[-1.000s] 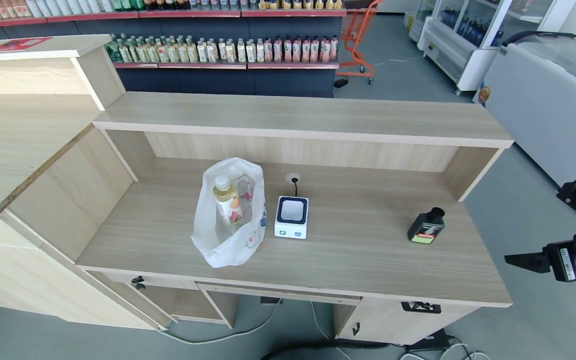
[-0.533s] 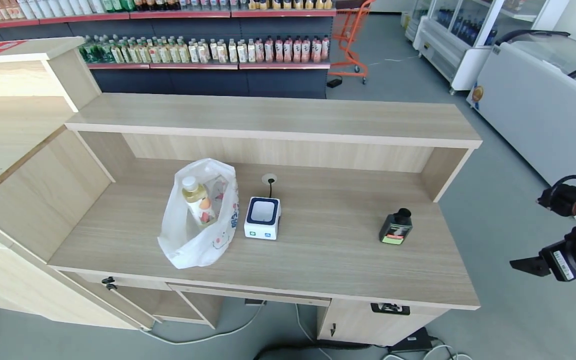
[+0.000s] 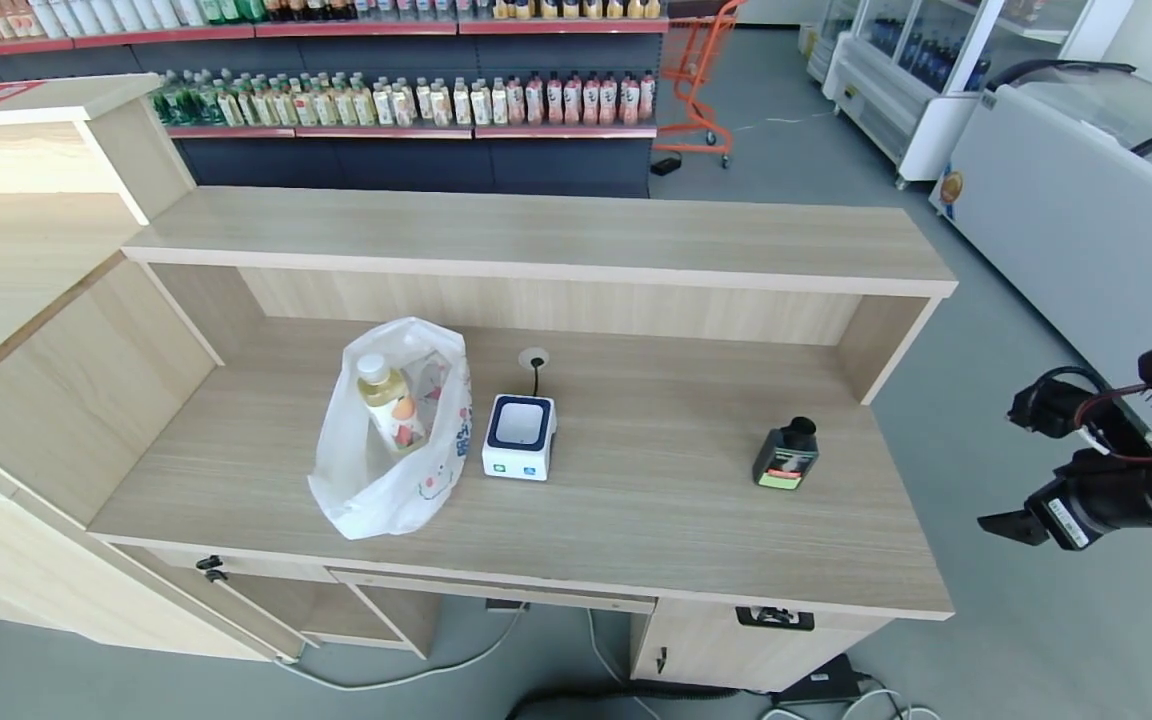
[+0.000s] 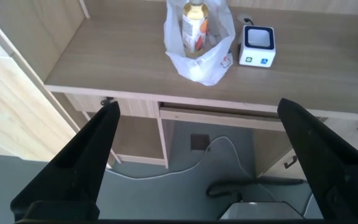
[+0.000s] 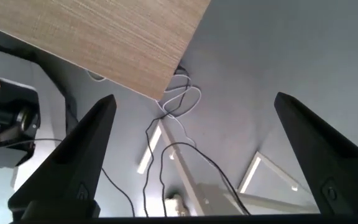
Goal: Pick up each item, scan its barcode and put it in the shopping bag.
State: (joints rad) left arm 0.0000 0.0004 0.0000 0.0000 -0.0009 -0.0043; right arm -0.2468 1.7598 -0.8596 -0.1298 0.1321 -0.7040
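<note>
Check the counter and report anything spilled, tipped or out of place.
Nothing stands out. The shopping bag stands open with a bottle upright inside, the scanner sits beside it, and the dark bottle stands apart to the right, seemingly upright. No spill shows.

Counter [image 3: 636, 500]: pale wood-grain board, matt and smooth, with fine streaks running along its length.
Shopping bag [image 3: 356, 500]: thin white plastic film, half see-through, crinkled, with a soft sheen.
Bottle in the bag [image 3: 388, 405]: clear smooth plastic, white plastic cap, glossy printed label.
Scanner [image 3: 519, 437]: smooth white plastic case with a dark glossy window on top.
Dark bottle [image 3: 786, 455]: black plastic with a slight shine and a printed label.
My left gripper [image 4: 194, 155]: smooth matt black fingers; they look like plastic to me.
My right gripper [image 5: 194, 155]: the same matt black finish.
Floor [image 3: 986, 400]: grey, smooth, with a dull sheen.
</note>
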